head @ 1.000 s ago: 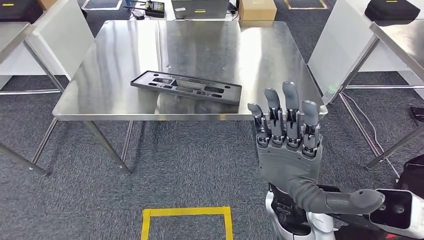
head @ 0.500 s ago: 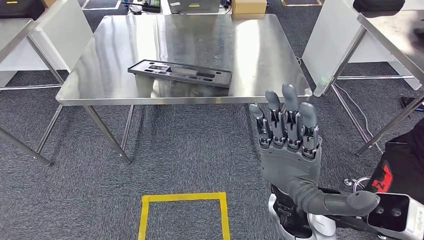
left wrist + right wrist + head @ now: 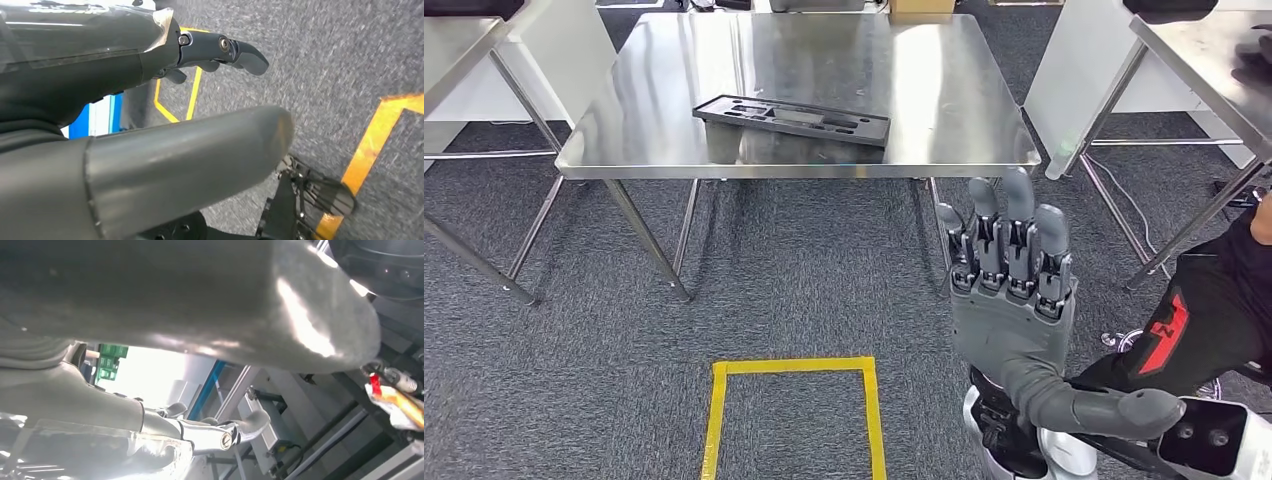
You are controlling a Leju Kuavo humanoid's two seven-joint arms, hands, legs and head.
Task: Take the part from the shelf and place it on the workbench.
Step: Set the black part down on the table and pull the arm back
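— What does the part look like?

— One black plastic part [image 3: 790,119], long, flat and rectangular, like a shallow frame with several cut-out recesses along its length. It lies flat on the steel tabletop [image 3: 944,110], toward the near edge and left of the middle, its long side slightly slanted to that edge. Its reflection shows in the metal just below it.

— Is anything holding it?

— No. The right hand [image 3: 1014,300] is raised in front of the tabletop, well apart from the part, palm toward the camera, fingers [image 3: 1019,215] straight and side by side, thumb stuck out sideways. It holds nothing.

— And the left hand?

— In the left wrist view the left hand [image 3: 150,100] hangs above grey carpet [image 3: 325,60]; thumb and dark fingers stand apart with nothing between them, though the close, blurred view makes that a fair reading rather than a certainty.

— What else is there to count?

— One square of yellow tape [image 3: 792,410] on the carpet before the table, and parts of two more steel tables, one on each side. A person's dark trouser leg [image 3: 1214,320] with a red mark shows at the right.
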